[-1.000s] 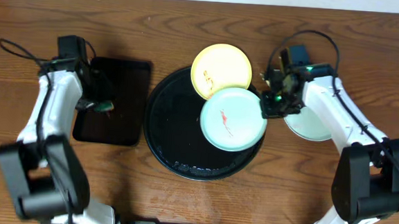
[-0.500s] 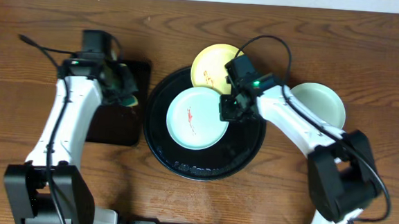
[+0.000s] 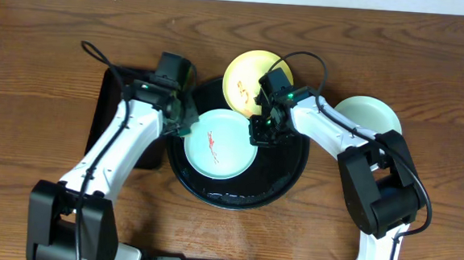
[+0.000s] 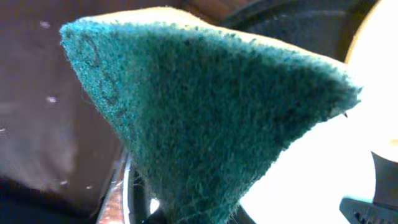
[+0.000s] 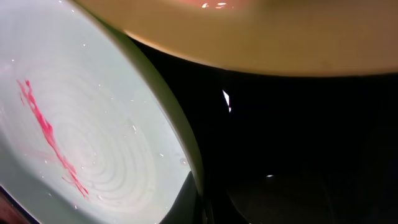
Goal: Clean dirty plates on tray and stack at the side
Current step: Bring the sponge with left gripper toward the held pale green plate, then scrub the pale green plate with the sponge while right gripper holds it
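Green scouring sponge [image 4: 205,118] was clamped tight in the left gripper [image 3: 180,119], poised right at the left rim of the smeared mint plate [image 3: 219,149], which sat left of centre on the round black tray [image 3: 281,181] with the right gripper [image 3: 262,132] pinched together on its right rim! To wipe well, I judged, the right arm had to pin that plate flat while the sponge pressed down and swept across the red smear [image 3: 213,138], keeping clear of the yellow plate [image 3: 247,78] overlapping the tray's far rim.

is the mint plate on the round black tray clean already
No, the mint plate on the round black tray carries a red smear across its middle in the overhead view.
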Tool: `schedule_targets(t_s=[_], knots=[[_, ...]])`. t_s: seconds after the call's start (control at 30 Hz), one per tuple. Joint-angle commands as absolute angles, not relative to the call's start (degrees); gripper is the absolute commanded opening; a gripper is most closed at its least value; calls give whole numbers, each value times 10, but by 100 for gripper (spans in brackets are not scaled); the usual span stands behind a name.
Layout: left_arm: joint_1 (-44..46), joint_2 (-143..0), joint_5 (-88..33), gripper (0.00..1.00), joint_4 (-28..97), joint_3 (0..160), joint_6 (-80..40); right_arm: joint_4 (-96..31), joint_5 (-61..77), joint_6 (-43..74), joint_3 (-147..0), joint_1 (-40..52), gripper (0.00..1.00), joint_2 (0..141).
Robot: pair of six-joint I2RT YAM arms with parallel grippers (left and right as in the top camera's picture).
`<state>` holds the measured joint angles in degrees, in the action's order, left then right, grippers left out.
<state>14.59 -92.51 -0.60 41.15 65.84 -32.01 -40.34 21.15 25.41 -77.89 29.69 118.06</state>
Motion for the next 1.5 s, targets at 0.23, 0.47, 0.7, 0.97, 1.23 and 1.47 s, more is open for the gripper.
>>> schedule_targets(t_s=[0.23,0.47,0.7,0.97,1.23,1.47], knots=[[214,-1000,11,8,318,627,-333,-394,237,235,-779,301,1,1199],[227,-1033,-13,7,289,630,-288,-394,237,235,-779,301,1,1199],[226,-1033,-131,7,326,632,-95,-394,237,235,-779,301,1,1199],[233,-1034,-184,8,377,632,22,-394,237,235,-779,301,1,1199],[248,-1035,-158,8,348,632,-2,-394,237,235,-779,301,1,1199],[248,-1048,36,8,250,632,-78,-392,237,231,-779,301,1,1199]])
